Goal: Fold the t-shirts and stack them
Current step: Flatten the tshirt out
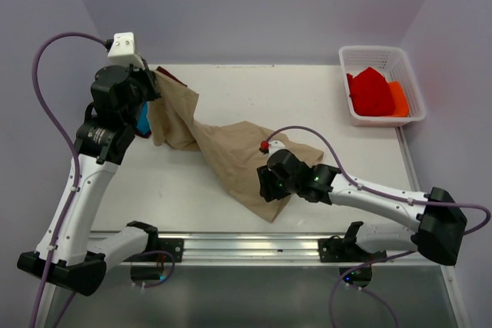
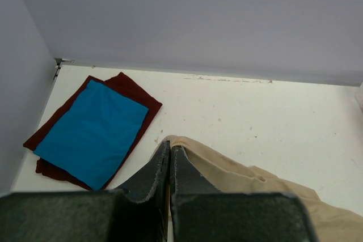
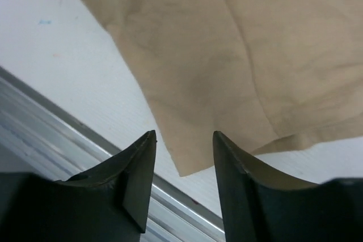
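Two grippers on my screens, left gripper [image 2: 170, 145] pinched shut on an edge of the tan shirt [image 1: 231, 151], right gripper [image 3: 184, 134] open above its near corner, blue shirt [image 2: 93, 131] folded atop maroon shirt [image 2: 130, 86] at the back-left corner of the bench [image 2: 255, 111]

You've got the tan t-shirt [image 1: 231, 151] stretched diagonally from far left to near centre, blocking passage across. The blue t-shirt [image 2: 93, 131], folded on the maroon t-shirt [image 2: 136, 92], fills the far-left corner. A white basket [image 1: 372, 54] takes the far right. The bare table [image 1: 307, 97] at far centre and right is free.
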